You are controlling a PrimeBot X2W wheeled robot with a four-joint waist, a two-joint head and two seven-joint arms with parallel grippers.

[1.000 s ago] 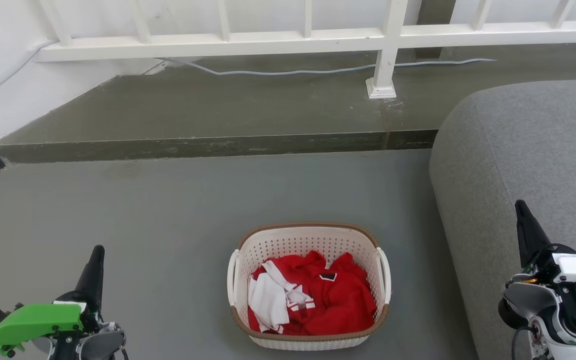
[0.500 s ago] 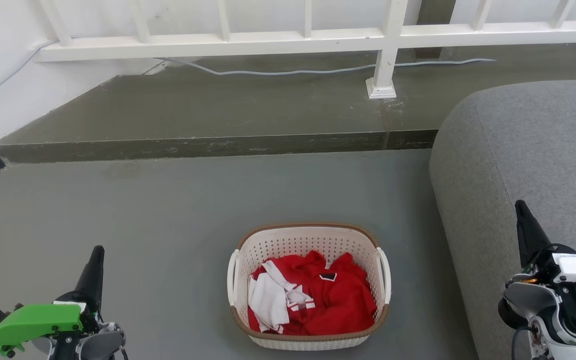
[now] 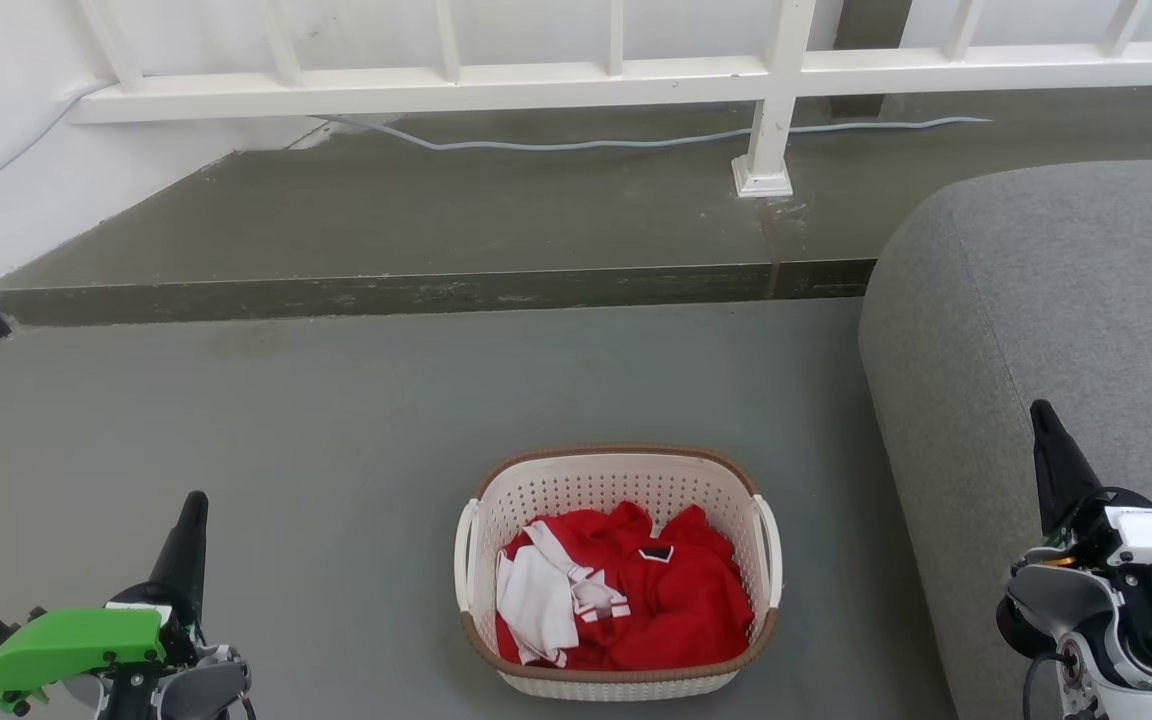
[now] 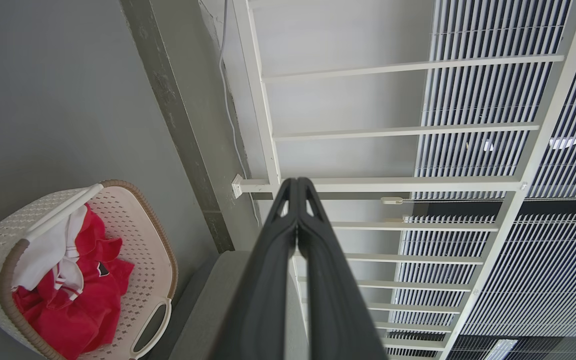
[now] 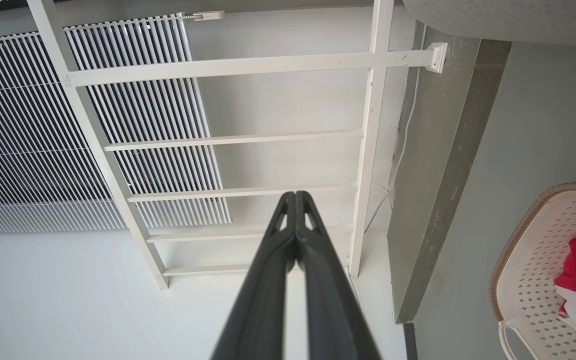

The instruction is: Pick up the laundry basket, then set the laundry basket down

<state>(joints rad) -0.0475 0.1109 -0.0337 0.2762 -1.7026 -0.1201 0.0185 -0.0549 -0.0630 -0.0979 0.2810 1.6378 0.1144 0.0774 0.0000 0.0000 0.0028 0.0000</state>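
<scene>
Rounded brown-rimmed laundry basket (image 3: 619,488), perforated cream plastic, crumpled red cloth (image 3: 688,602)

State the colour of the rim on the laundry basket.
Brown, woven-looking rim on the laundry basket; clearest in the head view.

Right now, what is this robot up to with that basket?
A two-armed robot faces a laundry basket of red and white clothes sitting on the floor beside a grey sofa. Its left claw and right claw are both shut and empty, off to either side, touching nothing. The basket has not been lifted yet.
</scene>
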